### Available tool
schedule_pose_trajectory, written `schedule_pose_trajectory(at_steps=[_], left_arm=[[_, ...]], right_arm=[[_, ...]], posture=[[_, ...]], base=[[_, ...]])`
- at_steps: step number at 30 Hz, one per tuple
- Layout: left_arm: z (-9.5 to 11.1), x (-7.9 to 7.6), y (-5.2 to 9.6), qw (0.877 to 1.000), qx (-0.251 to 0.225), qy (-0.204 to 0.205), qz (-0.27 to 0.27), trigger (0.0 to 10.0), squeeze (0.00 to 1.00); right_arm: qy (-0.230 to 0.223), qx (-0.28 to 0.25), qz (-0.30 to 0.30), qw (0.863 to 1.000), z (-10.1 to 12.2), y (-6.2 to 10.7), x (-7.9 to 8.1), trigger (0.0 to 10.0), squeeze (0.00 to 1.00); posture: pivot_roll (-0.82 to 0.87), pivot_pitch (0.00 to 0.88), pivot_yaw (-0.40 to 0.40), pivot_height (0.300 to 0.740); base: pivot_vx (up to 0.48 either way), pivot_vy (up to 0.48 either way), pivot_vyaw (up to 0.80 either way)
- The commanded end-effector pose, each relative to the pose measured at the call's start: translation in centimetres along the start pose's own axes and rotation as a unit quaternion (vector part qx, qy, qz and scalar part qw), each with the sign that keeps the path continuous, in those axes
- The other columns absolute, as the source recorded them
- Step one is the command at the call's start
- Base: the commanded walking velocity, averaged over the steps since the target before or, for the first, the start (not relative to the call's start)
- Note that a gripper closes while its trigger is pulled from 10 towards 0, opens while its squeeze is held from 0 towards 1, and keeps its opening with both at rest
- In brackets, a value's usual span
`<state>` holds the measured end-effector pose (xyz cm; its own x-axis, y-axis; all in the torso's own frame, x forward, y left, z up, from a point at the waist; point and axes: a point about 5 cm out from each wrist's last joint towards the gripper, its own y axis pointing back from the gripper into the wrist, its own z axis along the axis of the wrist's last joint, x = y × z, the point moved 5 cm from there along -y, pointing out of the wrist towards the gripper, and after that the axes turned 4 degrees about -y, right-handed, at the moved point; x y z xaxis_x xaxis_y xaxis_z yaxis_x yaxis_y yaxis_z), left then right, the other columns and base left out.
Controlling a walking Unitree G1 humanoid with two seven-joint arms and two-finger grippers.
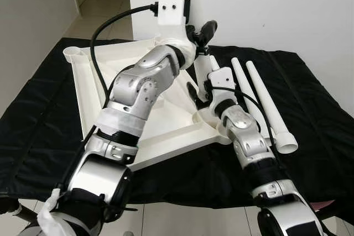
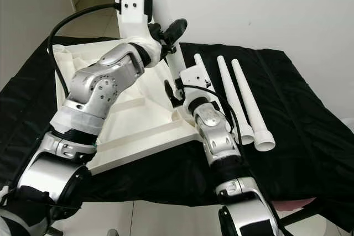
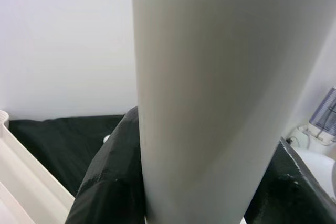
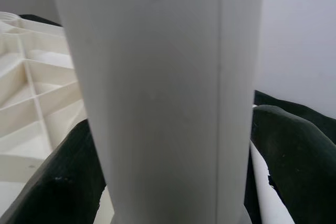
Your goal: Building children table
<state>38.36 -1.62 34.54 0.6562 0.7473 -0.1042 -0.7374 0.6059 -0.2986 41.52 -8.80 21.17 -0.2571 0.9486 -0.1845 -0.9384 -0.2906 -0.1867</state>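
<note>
A: Where does the tabletop sit?

B: The white tabletop [image 1: 166,120] lies upside down on the black cloth [image 1: 44,109] that covers the surface, ribs facing up. One round corner socket [image 1: 72,53] shows at its far left corner.

A: And the legs?

B: One white table leg [image 2: 176,64] stands upright at the tabletop's right corner, close to the white wall [image 1: 276,4]. Two more spare legs [image 1: 265,106] lie side by side on the cloth just to the right of the tabletop, their wide ends toward the robot. A third tip pokes up beside them, behind the right wrist, too hidden to tell more.

A: What is the left claw doing?

B: The left claw [image 3: 189,203] is up high on the standing leg. In the left wrist view the leg runs between its two black fingers [image 3: 113,177], one on either side and pressed against it, so it is clamped on the leg.

A: The right one?

B: The right claw [image 4: 173,182] is lower at the same leg, near the tabletop's corner. In its wrist view the black fingers [image 4: 63,182] sit on both sides of the leg, with gaps between, so it doesn't grip the leg yet.

A: Anything else around?

B: A pale tiled floor [image 1: 99,9] beyond the surface, with a doorway at the far end.
</note>
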Motion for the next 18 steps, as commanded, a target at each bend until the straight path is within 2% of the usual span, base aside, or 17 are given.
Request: schedule_pose_trajectory(at_steps=[1, 4, 7, 14, 18], left_arm=[[0.9, -0.9, -0.5, 1.0, -0.015, -0.013, -0.007, 10.0, 0.0], [1.0, -1.0, -0.6, 1.0, -0.02, -0.01, 0.002, 10.0, 0.0], [1.0, -1.1, -0.6, 1.0, -0.022, -0.006, 0.005, 10.0, 0.0], [0.8, -2.5, -1.0, 1.0, -0.027, -0.006, -0.004, 10.0, 0.0], [0.9, -2.8, -1.1, 1.0, -0.029, -0.008, -0.009, 10.0, 0.0]], right_arm=[[0.014, -0.001, -0.022, 1.0, -0.1, -0.2, -0.4, 10.0, 0.0], [0.032, -0.003, -0.032, 0.999, 0.0, -0.3, -0.3, 10.0, 0.0], [0.029, -0.004, -0.042, 0.999, 0.0, -0.4, -0.2, 10.0, 0.0], [0.031, -0.032, -0.076, 0.996, 1.1, -0.7, 1.7, 10.0, 0.0], [0.028, -0.045, -0.088, 0.995, 1.7, -0.8, 1.8, 10.0, 0.0]], posture=[[0.04, 0.0, -0.031, 0.74], [0.04, 0.0, -0.032, 0.74], [0.04, 0.0, -0.032, 0.74], [0.04, 0.0, -0.037, 0.74], [0.04, 0.0, -0.039, 0.74]], base=[[0.0, 0.0, 0.0], [0.0, 0.0, 0.0], [0.0, 0.0, 0.0], [0.0, 0.0, 0.0], [0.0, 0.0, 0.0]])
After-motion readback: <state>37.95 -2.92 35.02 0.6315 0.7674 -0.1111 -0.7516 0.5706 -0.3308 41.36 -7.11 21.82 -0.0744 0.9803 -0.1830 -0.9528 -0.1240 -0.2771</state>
